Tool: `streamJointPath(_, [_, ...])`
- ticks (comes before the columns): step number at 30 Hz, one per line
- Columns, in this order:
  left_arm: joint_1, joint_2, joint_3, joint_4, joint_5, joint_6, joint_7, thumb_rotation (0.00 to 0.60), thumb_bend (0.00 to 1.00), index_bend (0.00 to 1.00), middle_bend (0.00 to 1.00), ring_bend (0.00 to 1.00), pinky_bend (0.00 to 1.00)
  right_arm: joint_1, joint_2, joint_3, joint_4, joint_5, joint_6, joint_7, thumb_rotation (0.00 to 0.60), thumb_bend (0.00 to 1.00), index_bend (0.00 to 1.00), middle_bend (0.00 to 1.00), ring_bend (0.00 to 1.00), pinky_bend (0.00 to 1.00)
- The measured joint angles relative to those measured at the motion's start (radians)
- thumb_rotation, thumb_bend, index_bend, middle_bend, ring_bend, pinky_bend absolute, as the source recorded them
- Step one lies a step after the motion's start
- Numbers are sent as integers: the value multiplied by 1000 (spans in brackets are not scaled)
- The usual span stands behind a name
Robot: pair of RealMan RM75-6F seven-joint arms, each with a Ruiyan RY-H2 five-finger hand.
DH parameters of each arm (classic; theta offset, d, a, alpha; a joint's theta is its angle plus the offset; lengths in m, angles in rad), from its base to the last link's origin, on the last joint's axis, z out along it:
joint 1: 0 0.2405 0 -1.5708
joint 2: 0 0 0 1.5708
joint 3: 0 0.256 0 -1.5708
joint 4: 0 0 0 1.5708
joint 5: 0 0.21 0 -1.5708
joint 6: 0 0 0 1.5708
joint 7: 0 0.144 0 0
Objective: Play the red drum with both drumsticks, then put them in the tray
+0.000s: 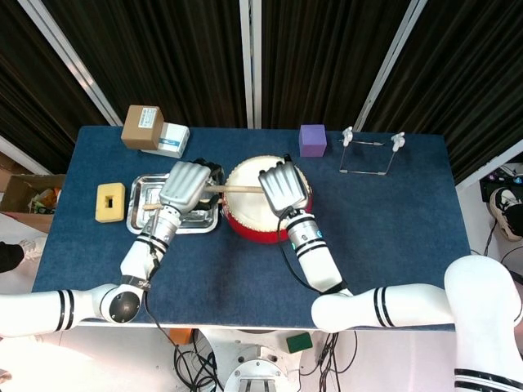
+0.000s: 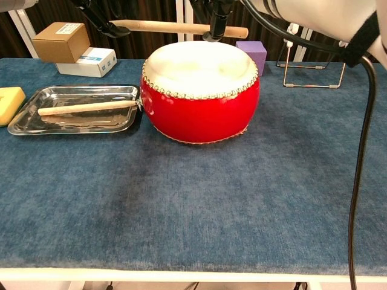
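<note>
The red drum (image 1: 252, 227) (image 2: 199, 103) stands mid-table. To its left lies the steel tray (image 1: 134, 204) (image 2: 78, 89) with one drumstick (image 2: 84, 107) in it. My right hand (image 1: 283, 189) (image 2: 215, 17) grips the second drumstick (image 1: 233, 189) (image 2: 169, 26) level above the drum, tip pointing left. The tip reaches the fingers of my left hand (image 1: 184, 186) (image 2: 97, 14), which hovers over the tray's right end with fingers apart. Whether they touch the stick is hidden.
A brown box (image 1: 141, 126) (image 2: 57, 41) and a white-blue box (image 1: 172, 140) sit behind the tray. A yellow sponge (image 1: 110, 202) lies left of it. A purple cube (image 1: 312, 140) and a wire stand (image 1: 368, 155) stand behind the drum, to the right.
</note>
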Motion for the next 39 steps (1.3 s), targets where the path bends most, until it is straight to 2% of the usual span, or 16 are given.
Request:
streamJointPath(11, [-27, -5, 12, -6, -36, 32, 35, 600, 306, 502, 460, 390, 501, 26, -28, 9, 27, 26, 9, -11, 600, 889, 795, 726, 466, 305])
streamJointPath(20, [-48, -19, 32, 6, -49, 67, 92, 600, 307, 502, 470, 394, 502, 34, -41, 8, 38, 29, 5, -6, 600, 882, 795, 727, 469, 299])
streamJointPath(30, [-58, -28, 38, 15, -56, 70, 95, 600, 311, 502, 483, 403, 506, 38, -46, 8, 46, 33, 2, 2, 600, 883, 795, 728, 472, 290])
streamJointPath(39, [-58, -27, 41, 22, -48, 63, 78, 600, 379, 521, 529, 433, 512, 36, -50, 6, 60, 31, -8, 18, 600, 883, 795, 728, 472, 284])
